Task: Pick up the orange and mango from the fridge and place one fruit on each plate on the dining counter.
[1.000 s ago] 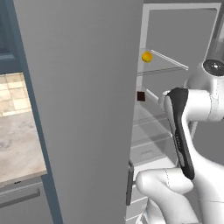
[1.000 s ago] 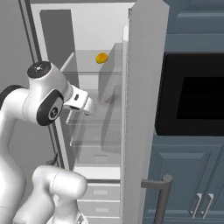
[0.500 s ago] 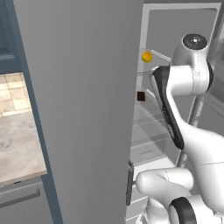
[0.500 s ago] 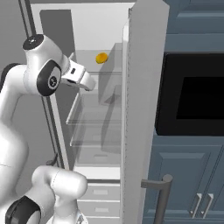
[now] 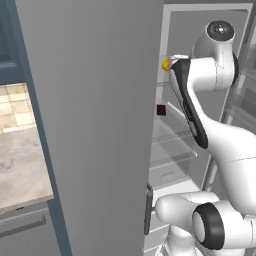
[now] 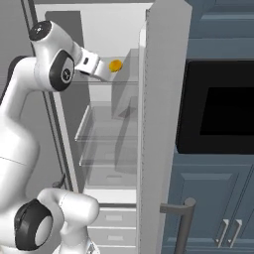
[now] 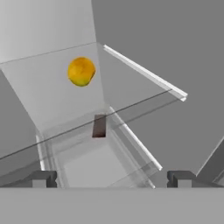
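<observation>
Approaching small yellow-orange round fruit (image 7: 81,71) lying on upper glass shelf (image 7: 52,96) inside open grey fridge (image 6: 163,124). Fingers (image 7: 43,179) standing wide apart, empty. Centring fruit between tips, advancing level above shelf.

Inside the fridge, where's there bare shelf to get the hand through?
Top glass shelf is bare apart from the yellow-orange fruit near the back wall. The shelf below holds a small brown piece; its other side looks free. Open gripper is nearing the top shelf's front edge.
</observation>
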Motion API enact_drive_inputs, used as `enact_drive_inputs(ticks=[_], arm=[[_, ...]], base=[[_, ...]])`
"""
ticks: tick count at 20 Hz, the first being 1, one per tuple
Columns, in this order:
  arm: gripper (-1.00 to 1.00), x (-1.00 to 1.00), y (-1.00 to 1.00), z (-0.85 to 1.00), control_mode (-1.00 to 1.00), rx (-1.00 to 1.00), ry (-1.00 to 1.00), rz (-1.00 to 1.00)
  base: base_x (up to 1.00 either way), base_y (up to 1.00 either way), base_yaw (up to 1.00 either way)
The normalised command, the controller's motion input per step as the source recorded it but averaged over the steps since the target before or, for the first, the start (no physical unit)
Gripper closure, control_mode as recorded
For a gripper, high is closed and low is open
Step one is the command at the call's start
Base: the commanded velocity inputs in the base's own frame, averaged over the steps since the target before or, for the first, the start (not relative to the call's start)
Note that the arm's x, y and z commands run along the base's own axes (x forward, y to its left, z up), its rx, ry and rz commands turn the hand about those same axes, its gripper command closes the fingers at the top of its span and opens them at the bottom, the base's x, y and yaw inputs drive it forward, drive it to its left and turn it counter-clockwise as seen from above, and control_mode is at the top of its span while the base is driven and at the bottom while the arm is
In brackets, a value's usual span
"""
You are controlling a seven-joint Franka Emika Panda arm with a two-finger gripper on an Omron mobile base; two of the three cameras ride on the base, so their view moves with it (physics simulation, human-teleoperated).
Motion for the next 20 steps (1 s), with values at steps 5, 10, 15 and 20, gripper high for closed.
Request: enact_drive_inputs(ticks=[5,10,15,20], arm=[[-1.00,0.41,0.00,0.00,-1.00,0.00,-0.14,0.02],[-1.00,0.43,0.00,0.00,-1.00,0.00,-0.04,0.10],[-1.00,0.51,-0.02,0.00,-1.00,0.00,0.04,0.08],[-1.00,0.59,-0.02,0.00,-1.00,0.00,0.10,0.04]], base=[[0.00,0.00,0.00],[0.00,0.00,0.00],[0.00,0.00,0.00],[0.00,0.00,0.00]])
